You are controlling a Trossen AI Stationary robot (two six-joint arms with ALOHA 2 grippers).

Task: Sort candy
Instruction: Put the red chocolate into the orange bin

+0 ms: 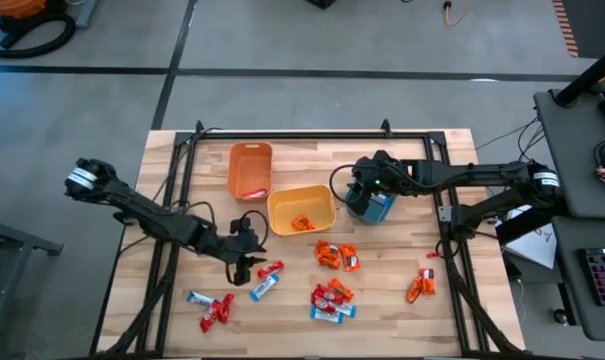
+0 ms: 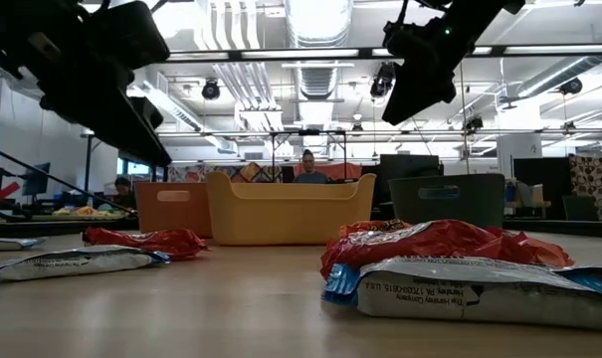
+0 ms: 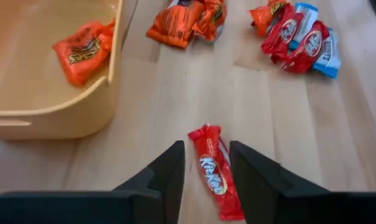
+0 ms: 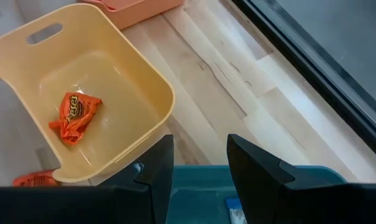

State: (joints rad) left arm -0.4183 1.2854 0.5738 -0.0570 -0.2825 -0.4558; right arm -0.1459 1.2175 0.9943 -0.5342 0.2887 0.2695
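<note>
A wooden table [image 1: 172,330] seen from above holds three bins and scattered wrapped candy, with two dark robot arms reaching in. The left gripper [image 3: 206,171] is low over the table, its two fingers parted and empty, straddling a red-wrapped bar [image 3: 215,179] that lies flat on the wood between them; in the overhead view this gripper [image 1: 244,262] sits just beside the red bar [image 1: 271,269] and a blue-and-white bar [image 1: 264,289]. Ahead of those fingers lie a cluster of orange packets [image 3: 184,20] and a mixed heap of red and blue-and-white bars [image 3: 302,42]. To one side stands the yellow bin [image 3: 63,118], holding a single orange packet [image 3: 82,51]. The right gripper [image 4: 200,163] hangs over the teal bin [image 4: 268,196], fingers apart and holding nothing, with a bit of blue-and-white wrapper visible in the bin below it. Beyond its fingers sits the yellow bin again, and behind that the orange bin [image 1: 250,168]. More candy [image 1: 421,284] lies loose, well apart from both grippers.
</note>
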